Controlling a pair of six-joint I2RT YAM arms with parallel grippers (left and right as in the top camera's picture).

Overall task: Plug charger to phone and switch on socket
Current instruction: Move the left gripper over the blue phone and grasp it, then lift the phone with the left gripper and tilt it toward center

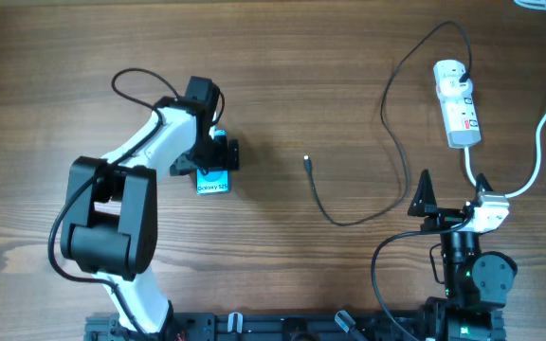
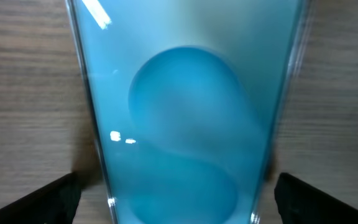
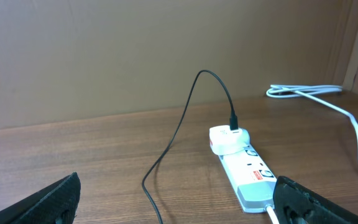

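The phone [image 1: 213, 179] lies on the table at centre left, its cyan screen up and the "Galaxy S25" text at the near end. My left gripper [image 1: 214, 154] is open and straddles it from above; the left wrist view is filled by the cyan screen [image 2: 185, 124], with a finger on each side and a gap to each edge. The charger's black cable [image 1: 396, 114] runs from the white socket [image 1: 456, 104] at far right to its loose connector [image 1: 307, 163] on the table. My right gripper [image 1: 448, 201] is open and empty, near the socket [image 3: 247, 171].
The socket's thick white cord [image 1: 543, 123] loops over the right side of the table, also showing in the right wrist view [image 3: 328, 102]. A white plug adapter [image 3: 229, 138] sits in the socket's far end. The arm bases stand along the near edge.
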